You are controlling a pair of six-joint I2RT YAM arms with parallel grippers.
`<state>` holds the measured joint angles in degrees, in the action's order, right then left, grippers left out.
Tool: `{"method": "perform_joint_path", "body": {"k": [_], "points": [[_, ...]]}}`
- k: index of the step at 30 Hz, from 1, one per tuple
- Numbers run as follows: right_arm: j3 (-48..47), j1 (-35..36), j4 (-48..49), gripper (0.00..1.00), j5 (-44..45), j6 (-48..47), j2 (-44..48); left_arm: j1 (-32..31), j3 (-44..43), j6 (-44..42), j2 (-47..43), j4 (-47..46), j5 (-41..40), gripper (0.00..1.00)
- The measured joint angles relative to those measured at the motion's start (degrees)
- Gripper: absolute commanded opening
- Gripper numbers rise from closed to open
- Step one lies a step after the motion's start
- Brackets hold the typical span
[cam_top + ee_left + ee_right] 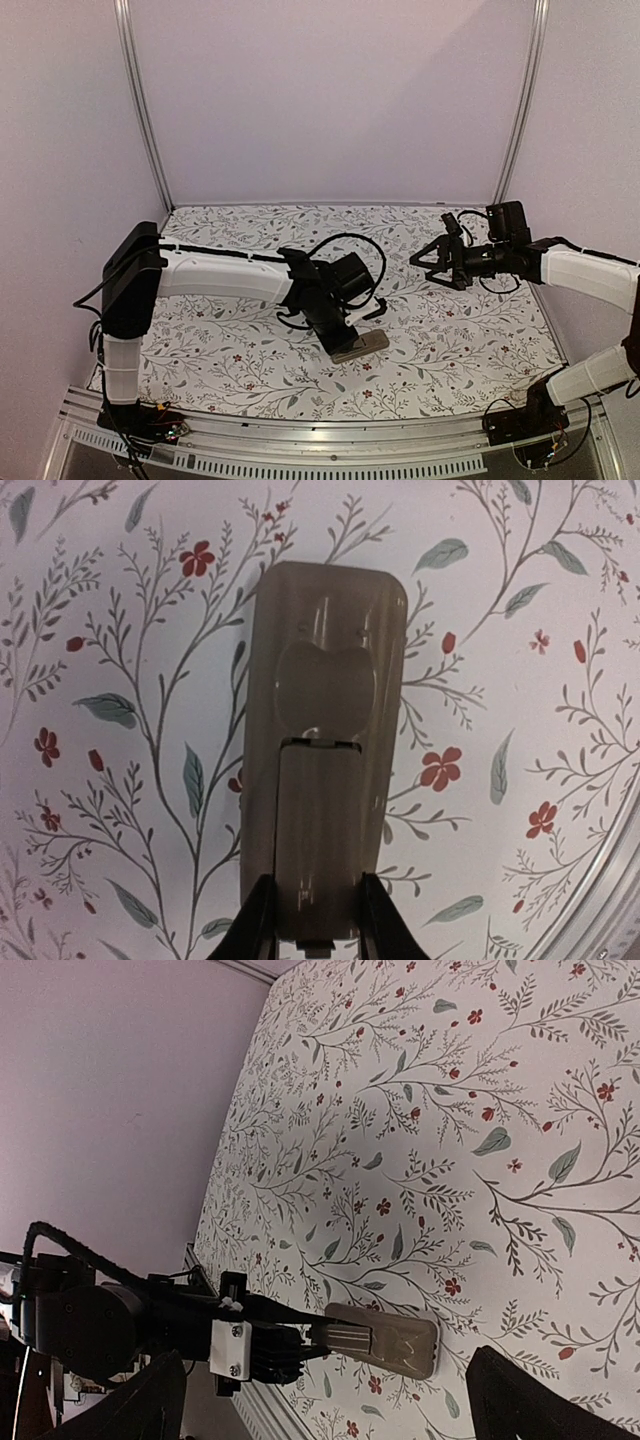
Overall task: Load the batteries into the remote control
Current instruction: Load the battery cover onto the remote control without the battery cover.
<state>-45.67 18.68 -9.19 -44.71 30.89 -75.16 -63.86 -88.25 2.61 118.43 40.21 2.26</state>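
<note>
The remote control (325,680) lies back-up on the floral table, a tan-grey bar; it also shows in the top view (365,344) and the right wrist view (400,1343). My left gripper (318,920) is down on its near end, jaws closed on the two sides of the battery cover panel (318,830), which sits on the remote's back. My right gripper (428,258) hangs open and empty in the air over the table's right side, its wide-spread fingers (545,1400) framing the remote from afar. No batteries show in any view.
The table's metal front rail (330,435) runs just below the remote. The left arm's cable loops (355,245) above its wrist. Purple walls close the back and sides.
</note>
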Motion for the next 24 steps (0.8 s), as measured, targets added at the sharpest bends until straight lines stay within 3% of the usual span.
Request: {"method": "perform_joint_path", "body": {"k": [24], "points": [[0.33, 0.0, 0.66, 0.99, -0.46, 0.22, -1.05, 0.17, 0.0, 0.02, -0.02, 0.02, 0.37, 0.01]]}}
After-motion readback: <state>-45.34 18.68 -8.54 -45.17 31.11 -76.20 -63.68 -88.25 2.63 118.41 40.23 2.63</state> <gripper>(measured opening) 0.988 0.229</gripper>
